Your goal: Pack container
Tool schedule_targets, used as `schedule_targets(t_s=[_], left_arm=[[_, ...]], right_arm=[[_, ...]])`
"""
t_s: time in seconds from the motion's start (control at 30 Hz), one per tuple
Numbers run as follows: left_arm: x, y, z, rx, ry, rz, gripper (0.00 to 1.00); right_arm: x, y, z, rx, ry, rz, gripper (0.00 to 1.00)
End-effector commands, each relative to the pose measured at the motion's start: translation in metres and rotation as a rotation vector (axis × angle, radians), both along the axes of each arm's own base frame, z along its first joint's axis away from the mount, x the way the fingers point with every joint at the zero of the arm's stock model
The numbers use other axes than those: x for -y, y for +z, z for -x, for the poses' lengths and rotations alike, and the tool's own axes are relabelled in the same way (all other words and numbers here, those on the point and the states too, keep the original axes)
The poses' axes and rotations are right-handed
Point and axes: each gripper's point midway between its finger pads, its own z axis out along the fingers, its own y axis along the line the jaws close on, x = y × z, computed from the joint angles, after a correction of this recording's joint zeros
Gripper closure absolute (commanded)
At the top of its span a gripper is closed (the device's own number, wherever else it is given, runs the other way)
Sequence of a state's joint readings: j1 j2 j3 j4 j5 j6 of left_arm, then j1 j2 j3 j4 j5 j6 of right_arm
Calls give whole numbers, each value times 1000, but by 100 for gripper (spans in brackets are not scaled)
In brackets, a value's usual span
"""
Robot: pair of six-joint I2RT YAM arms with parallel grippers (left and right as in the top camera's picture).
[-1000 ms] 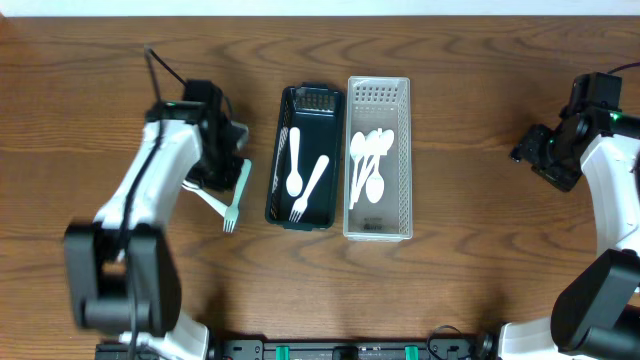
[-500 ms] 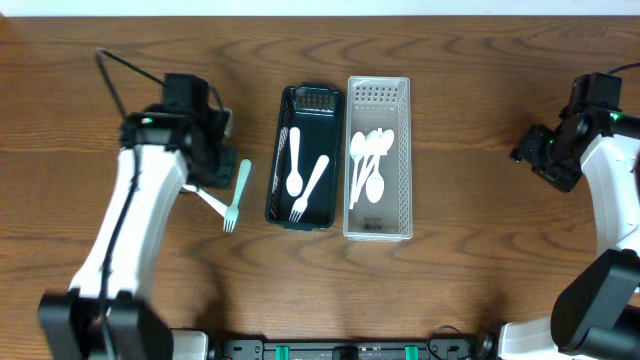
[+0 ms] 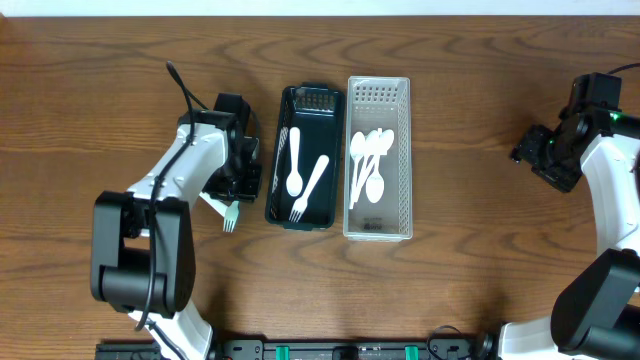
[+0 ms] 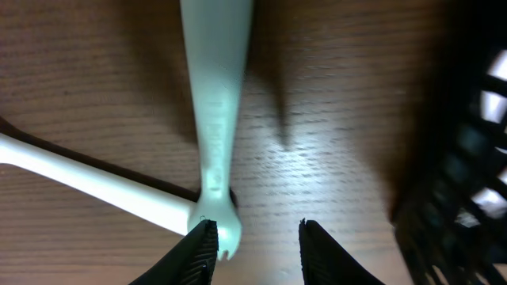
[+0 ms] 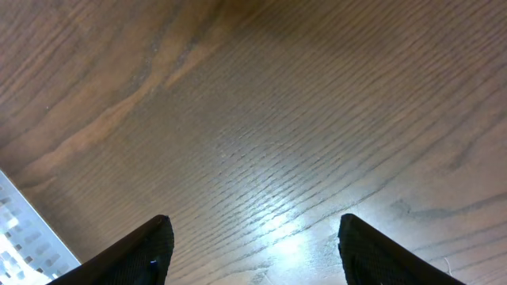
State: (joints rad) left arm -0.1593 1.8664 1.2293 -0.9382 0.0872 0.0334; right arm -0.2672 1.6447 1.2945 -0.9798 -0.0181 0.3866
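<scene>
Mint fork [image 4: 215,119] is laid just ahead of the released left gripper [image 4: 255,237], tines beside one fingertip, on a wooden table [image 4: 341,134].

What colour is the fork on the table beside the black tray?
The fork is mint green; left wrist view.
</scene>
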Motion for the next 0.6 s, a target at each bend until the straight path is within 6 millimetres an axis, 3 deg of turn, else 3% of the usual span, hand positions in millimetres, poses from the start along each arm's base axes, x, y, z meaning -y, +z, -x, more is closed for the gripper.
schedule_targets(t_s=[0.0, 0.57], left_arm=[[-10, -10, 2, -27, 0, -58, 63], [-15, -39, 11, -116, -27, -93, 63]], right_arm=[[2, -3, 2, -13, -17, -4, 30], [2, -3, 2, -13, -17, -3, 30]])
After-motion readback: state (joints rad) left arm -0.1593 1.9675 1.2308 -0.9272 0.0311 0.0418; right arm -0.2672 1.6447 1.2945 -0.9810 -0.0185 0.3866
